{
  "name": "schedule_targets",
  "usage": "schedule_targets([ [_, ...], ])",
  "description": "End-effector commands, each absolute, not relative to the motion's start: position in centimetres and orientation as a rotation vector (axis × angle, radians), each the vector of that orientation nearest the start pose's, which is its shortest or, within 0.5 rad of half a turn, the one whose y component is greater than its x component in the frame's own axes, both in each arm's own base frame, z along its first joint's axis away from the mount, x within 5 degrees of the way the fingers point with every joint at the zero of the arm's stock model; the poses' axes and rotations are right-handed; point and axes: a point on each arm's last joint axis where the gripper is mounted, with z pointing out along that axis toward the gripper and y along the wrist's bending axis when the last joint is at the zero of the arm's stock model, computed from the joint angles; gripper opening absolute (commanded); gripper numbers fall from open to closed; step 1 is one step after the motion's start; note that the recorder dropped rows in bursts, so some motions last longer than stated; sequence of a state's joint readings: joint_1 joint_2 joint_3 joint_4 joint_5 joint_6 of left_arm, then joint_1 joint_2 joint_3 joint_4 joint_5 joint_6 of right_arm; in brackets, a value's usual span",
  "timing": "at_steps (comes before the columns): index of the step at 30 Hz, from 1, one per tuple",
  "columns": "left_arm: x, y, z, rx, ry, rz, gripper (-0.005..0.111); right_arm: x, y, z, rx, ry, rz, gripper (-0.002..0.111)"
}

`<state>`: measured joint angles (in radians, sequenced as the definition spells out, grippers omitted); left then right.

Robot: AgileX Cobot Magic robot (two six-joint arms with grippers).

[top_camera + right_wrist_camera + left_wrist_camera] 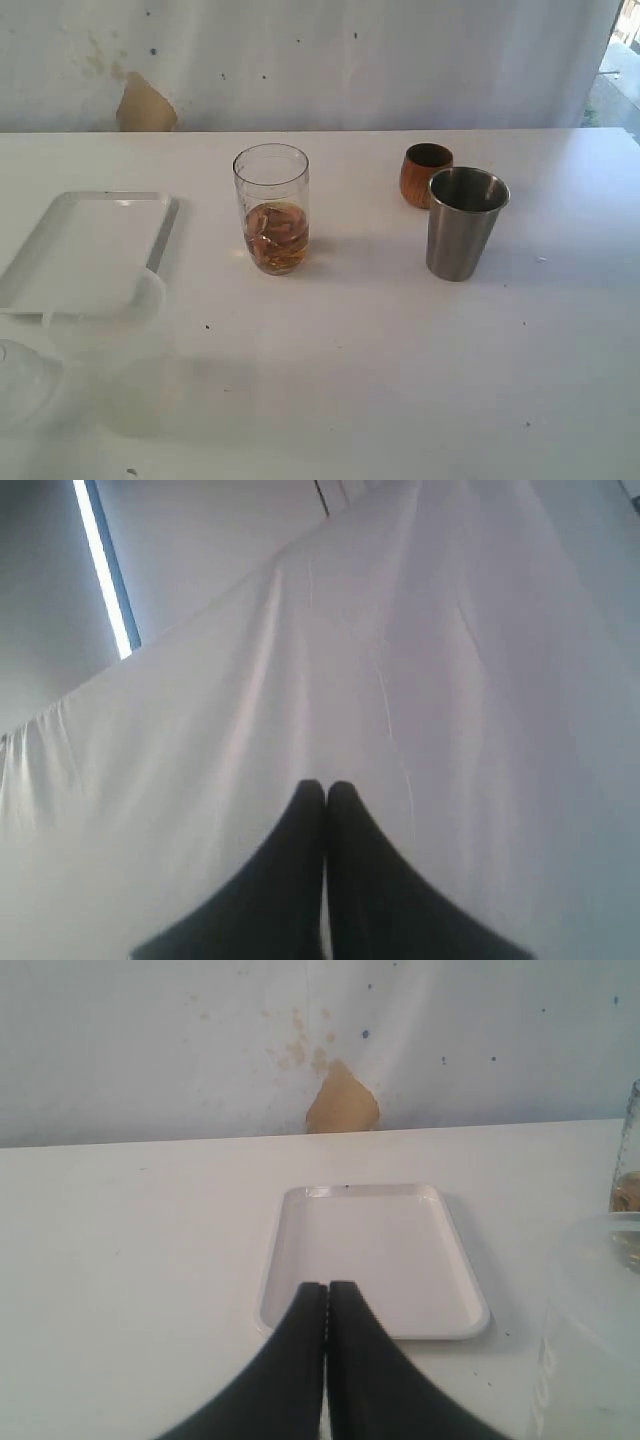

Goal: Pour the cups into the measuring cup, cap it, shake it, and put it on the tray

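Observation:
The clear drinking glass stands mid-table, holding amber liquid and pieces in its lower part; its edge shows in the left wrist view. To its right are the brown wooden cup and, in front of that, the steel tumbler, both upright. The white tray lies flat at the left. My left gripper is shut and holds nothing, hovering before the near edge of the tray. My right gripper is shut, with only white cloth behind it. Neither gripper shows in the exterior view.
A frosted translucent container stands blurred at the front left, overlapping the tray's near corner, and shows large in the left wrist view. A white wall with a brown patch runs behind the table.

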<state>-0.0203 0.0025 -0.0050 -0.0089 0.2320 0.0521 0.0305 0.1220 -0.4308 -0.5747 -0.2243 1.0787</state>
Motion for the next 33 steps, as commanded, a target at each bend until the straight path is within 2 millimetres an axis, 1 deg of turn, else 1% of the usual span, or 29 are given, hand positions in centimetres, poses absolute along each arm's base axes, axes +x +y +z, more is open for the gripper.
schedule_targets([
  [1,5.5,-0.1,19.2,0.058,1.715,0.014,0.001,1.8,0.7,36.1,0.104,0.866,0.462,0.000],
  [3,5.5,-0.1,19.2,0.058,1.715,0.014,0.001,1.6,0.5,35.8,0.087,0.828,0.389,0.000],
  [6,5.5,-0.1,19.2,0.058,1.715,0.014,0.001,1.6,0.1,34.6,0.111,0.893,0.318,0.000],
  [8,5.5,-0.1,19.2,0.058,1.715,0.014,0.001,1.7,0.0,33.4,0.133,0.989,0.289,0.000],
  [9,5.5,-0.1,19.2,0.058,1.715,0.014,0.001,1.6,-0.1,33.0,0.123,1.022,0.256,0.000],
  [11,5.5,-0.1,19.2,0.058,1.715,0.014,0.001,2.2,0.1,31.9,0.090,1.145,0.203,0.000],
  [14,5.5,-0.1,19.2,0.058,1.715,0.014,0.001,2.5,0.3,31.0,0.034,1.262,0.153,0.000],
  [18,5.5,-0.1,19.2,0.058,1.715,0.014,0.001,2.7,0.4,30.2,-0.001,1.345,0.114,0.000],
  [23,5.5,-0.1,19.2,0.058,1.715,0.014,0.001,2.8,0.3,29.8,-0.031,1.376,0.065,0.000],
  [25,5.5,-0.1,19.2,0.058,1.715,0.014,0.001,3.1,0.3,29.1,-0.043,1.398,0.043,0.000],
  [28,5.5,-0.1,19.2,0.058,1.715,0.014,0.001,3.9,0.3,27.2,-0.045,1.460,0.041,0.000],
  [30,5.5,-0.1,19.2,0.058,1.715,0.014,0.001,4.5,0.3,25.3,-0.045,1.513,0.040,0.000],
  [33,5.5,-0.1,19.2,0.058,1.715,0.014,0.001,5.1,0.3,23.1,-0.042,1.540,0.038,0.000],
])
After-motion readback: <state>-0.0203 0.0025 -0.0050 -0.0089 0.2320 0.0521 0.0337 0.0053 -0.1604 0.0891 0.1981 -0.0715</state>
